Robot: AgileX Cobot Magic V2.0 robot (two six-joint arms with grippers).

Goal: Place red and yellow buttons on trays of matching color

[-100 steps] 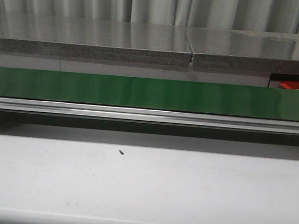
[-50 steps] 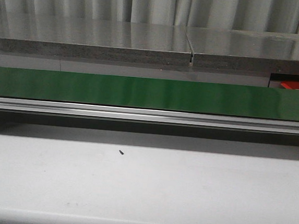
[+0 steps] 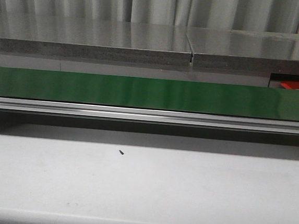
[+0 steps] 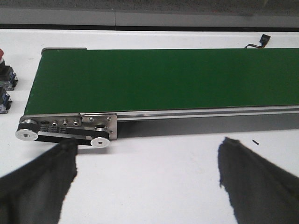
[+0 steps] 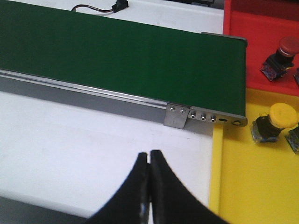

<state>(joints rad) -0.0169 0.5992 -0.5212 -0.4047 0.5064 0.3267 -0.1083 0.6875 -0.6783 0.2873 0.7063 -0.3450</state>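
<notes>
A red button [image 5: 281,50] stands on the red tray [image 5: 243,23] beyond the belt's end in the right wrist view. A yellow button [image 5: 274,121] stands on the yellow tray [image 5: 252,186] beside it. My right gripper [image 5: 149,154] is shut and empty over the white table, short of the belt. My left gripper [image 4: 147,147] is open and empty over the white table near the belt's other end. At that end, a red-capped button [image 4: 4,70] shows partly at the picture's edge. Neither gripper appears in the front view.
The green conveyor belt [image 3: 151,93] runs across the table with nothing on it. A grey stone counter stands behind it. A small dark speck [image 3: 121,152] lies on the white table. A cable plug [image 4: 261,41] lies behind the belt.
</notes>
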